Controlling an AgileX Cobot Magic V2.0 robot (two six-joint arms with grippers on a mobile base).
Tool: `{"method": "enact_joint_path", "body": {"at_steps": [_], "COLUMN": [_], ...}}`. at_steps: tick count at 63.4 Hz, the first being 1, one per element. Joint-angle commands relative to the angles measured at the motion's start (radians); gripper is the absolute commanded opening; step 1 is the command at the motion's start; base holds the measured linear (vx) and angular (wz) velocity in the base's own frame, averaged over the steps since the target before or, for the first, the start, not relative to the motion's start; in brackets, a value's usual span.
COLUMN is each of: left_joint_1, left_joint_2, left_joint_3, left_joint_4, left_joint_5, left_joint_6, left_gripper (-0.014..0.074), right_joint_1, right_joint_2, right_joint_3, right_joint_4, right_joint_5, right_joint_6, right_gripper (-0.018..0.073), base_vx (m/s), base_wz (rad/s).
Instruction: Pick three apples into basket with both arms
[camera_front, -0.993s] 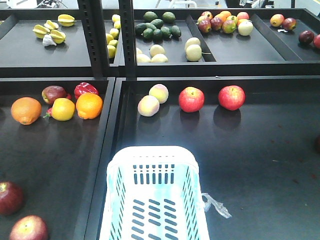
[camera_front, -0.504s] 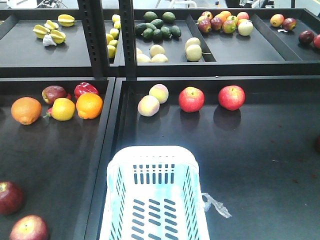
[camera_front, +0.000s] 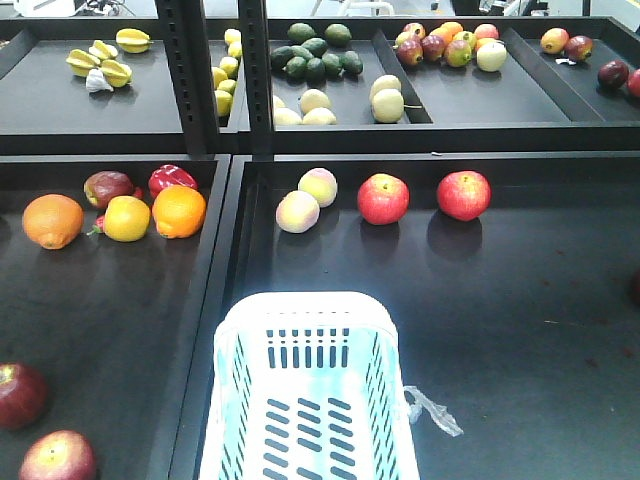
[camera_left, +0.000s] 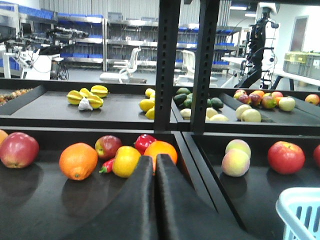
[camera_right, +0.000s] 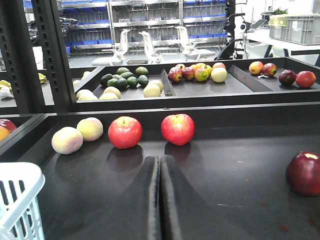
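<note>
Basket (camera_front: 300, 303) comes nearest, at the bottom centre of the front view. It is empty, and a clear plastic scrap (camera_front: 432, 410) trails off its right side. It stands just beside the divider (camera_front: 222, 250) between the left and right trays, which I judge lets either of my arms drop fruit into it. My left gripper (camera_left: 154, 160) and right gripper (camera_right: 160, 160) show at the bottom centre of their wrist views, jaws pressed together on nothing. Two dark red apples (camera_front: 18, 395) lie at the lower left of the front view. A third dark red apple (camera_right: 303, 173) sits at the right edge of the right wrist view, so each arm has fruit on its side. Farther back, brighter red apples (camera_front: 383, 198) and peaches (camera_front: 297, 211) line up across the middle of the front view.
</note>
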Motion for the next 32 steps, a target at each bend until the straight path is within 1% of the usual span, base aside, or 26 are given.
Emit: {"method": "enact_joint_path", "body": {"at_steps": [1,8,17,23,27,32], "left_joint_1": [0.002,0.002,0.002,0.002,0.002,0.002], "left_joint_2": [-0.013,-0.013,-0.007,0.03,0.08,0.153], "left_joint_3": [0.0,-0.058,-0.181,-0.287,-0.365,-0.46], "left_joint_4": [-0.006,-0.007,-0.007,-0.031,-0.068,-0.094], "left_joint_5": [-0.088,-0.059,0.03,0.125,0.213,0.338], "left_joint_6": [-0.009,-0.01,-0.01,-0.01,-0.009,0.005], "left_gripper": [-0.0006,-0.0006,-0.0006,-0.0006,-0.0006,-0.0006], "right_joint_1": [0.003,0.003,0.003,0.003,0.003,0.003], "right_joint_2": [-0.011,-0.011,-0.011,-0.011,-0.011,-0.011], "right_joint_3": [0.014,0.014,0.014,0.014,0.014,0.014], "right_joint_4": [-0.006,-0.006,-0.006,-0.006,-0.006,-0.006], "right_joint_5": [-0.079,-0.079,-0.079,-0.079,-0.079,-0.079], "right_joint_6": [-0.007,-0.007,-0.007,-0.007,-0.007,-0.007], "right_gripper": [-0.0009,-0.0009,-0.0009,-0.0009,-0.0009,-0.0009], "base_vx": [0.0,0.0,0.0,0.0,0.0,0.0], "base_wz": [0.0,0.0,0.0,0.0,0.0,0.0]}}
